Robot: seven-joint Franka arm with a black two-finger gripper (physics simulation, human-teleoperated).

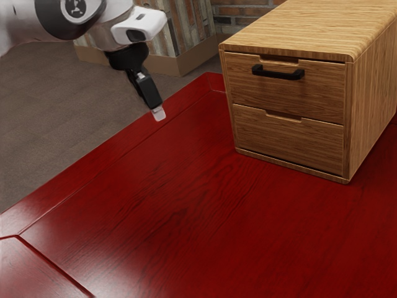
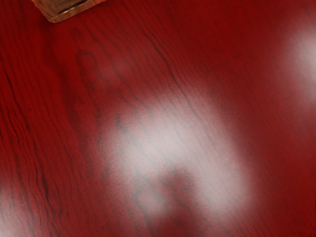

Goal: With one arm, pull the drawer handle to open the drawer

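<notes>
A red table (image 1: pixel 186 205) takes up most of the exterior view, its glossy wood grain running from 7 o'clock up to 1 o'clock. A wood cabinet (image 1: pixel 372 93) stands on it at 2 o'clock, with its front turned toward 8 o'clock. The arm (image 1: pixel 68 15) comes in at 11 o'clock, white with dark joints, and slants down toward the table's far edge.

The cabinet has two drawers, one over the other. The top drawer (image 1: pixel 285 93) and the lower drawer (image 1: pixel 288 139) both sit flush with the cabinet face. A black bar handle (image 1: pixel 278 73) lies level across the upper part of the top drawer.

The claw (image 1: pixel 159 114) hangs at 10 o'clock over the table's rim, tilted, with its pale tip lowest. The handle lies between 2 and 3 o'clock from it, well apart. The claw is seen side-on, so I cannot tell whether it is open or closed. Nothing shows in its grip.

In the wrist view, a pale wood corner (image 2: pixel 64 9) sits on the red tabletop.
</notes>
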